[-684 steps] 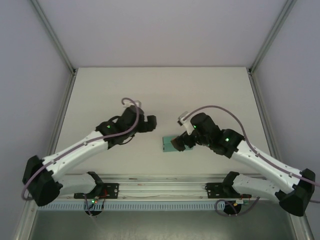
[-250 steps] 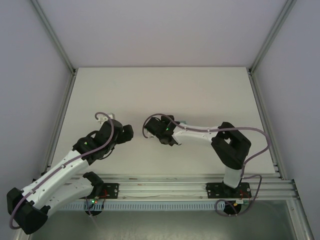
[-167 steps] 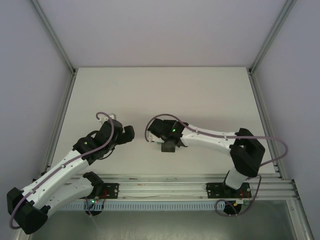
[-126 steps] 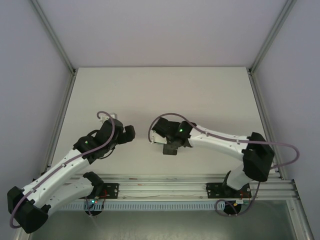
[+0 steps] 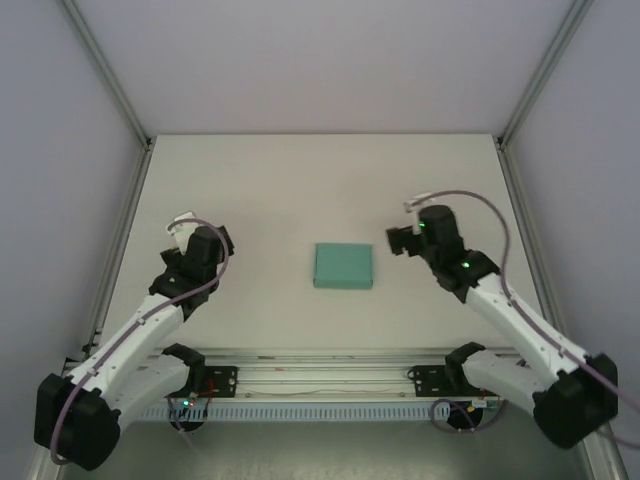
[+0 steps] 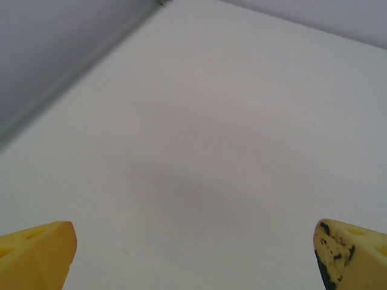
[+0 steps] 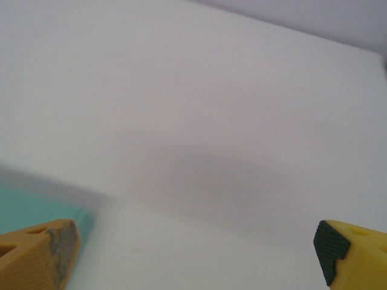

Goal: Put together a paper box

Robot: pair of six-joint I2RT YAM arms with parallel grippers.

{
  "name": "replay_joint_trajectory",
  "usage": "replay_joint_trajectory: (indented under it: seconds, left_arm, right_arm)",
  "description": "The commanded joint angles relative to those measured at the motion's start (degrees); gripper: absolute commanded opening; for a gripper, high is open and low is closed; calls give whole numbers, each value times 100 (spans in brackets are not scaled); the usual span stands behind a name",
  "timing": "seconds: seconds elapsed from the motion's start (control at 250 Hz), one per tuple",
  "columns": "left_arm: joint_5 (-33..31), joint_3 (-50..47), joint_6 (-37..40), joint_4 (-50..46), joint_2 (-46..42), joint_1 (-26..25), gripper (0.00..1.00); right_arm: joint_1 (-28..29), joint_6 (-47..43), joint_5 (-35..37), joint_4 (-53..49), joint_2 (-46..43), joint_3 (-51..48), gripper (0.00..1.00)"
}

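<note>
Box (image 5: 342, 266) lies flat mid-tabletop (image 5: 330, 170), apparently closed, btw the two arms and touching neither. L jaws are wide, over bare surface well to the left. R jaws are wide too, holding nothing, w/ the box's corner just beside one pad (image 7: 36, 254) in the wrist view. Risk: light card on a smooth top, so a nudge from R would slide or skew it. An untucked flap could spring open; seams too small to check. Side rail (image 5: 118, 240) is well apart, no obstruction.
</note>
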Motion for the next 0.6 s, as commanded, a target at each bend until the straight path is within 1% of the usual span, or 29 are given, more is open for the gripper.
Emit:
replay_joint_trajectory:
  seconds: [0.0, 0.072, 0.136, 0.176, 0.248, 0.316, 0.352, 0.416, 0.464, 0.508, 0.54, 0.596]
  left_arm:
    - [-695, -502, 1078, 1946, 27, 338, 100]
    - [-593, -994, 1503, 3106, 221, 599, 100]
    - [-443, -1354, 1709, 4045, 563, 806, 100]
    - [-167, -1476, 1841, 4406, 777, 919, 100]
    - [254, -1631, 1910, 5066, 1245, 1065, 100]
    - [722, -1790, 2094, 5884, 1682, 1149, 100]
    - [911, -1750, 2153, 5950, 1779, 1151, 100]
    - [1557, -1698, 2347, 6217, 1976, 1239, 100]
    - [1745, -1639, 2445, 6361, 2157, 1277, 100]
    - [1961, -1545, 2590, 6391, 2288, 1344, 100]
    - [2103, -1521, 2638, 6491, 2399, 1408, 100]
    - [2145, -1692, 2483, 7391, 2982, 1609, 100]
  right_arm:
    - [-616, 1098, 134, 1444, -408, -904, 100]
    - [-932, 1079, 195, 2164, -471, -1489, 100]
    - [-1135, 1031, 239, 2848, -392, -1949, 100]
    - [-1229, 941, 266, 3221, -272, -2160, 100]
    - [-1297, 831, 544, 3957, 55, -2447, 100]
    - [-1336, 618, 546, 4815, 456, -2704, 100]
    - [-1361, 544, 523, 5258, 712, -2795, 100]
    - [-1408, 470, 459, 5864, 1116, -2822, 100]
    - [-1453, 391, 254, 6132, 1396, -2766, 100]
    - [-1542, 250, -80, 6589, 1694, -2774, 100]
    - [-1638, 377, -294, 6866, 1953, -2766, 100]
    - [-1824, 443, -687, 6980, 2437, -2617, 100]
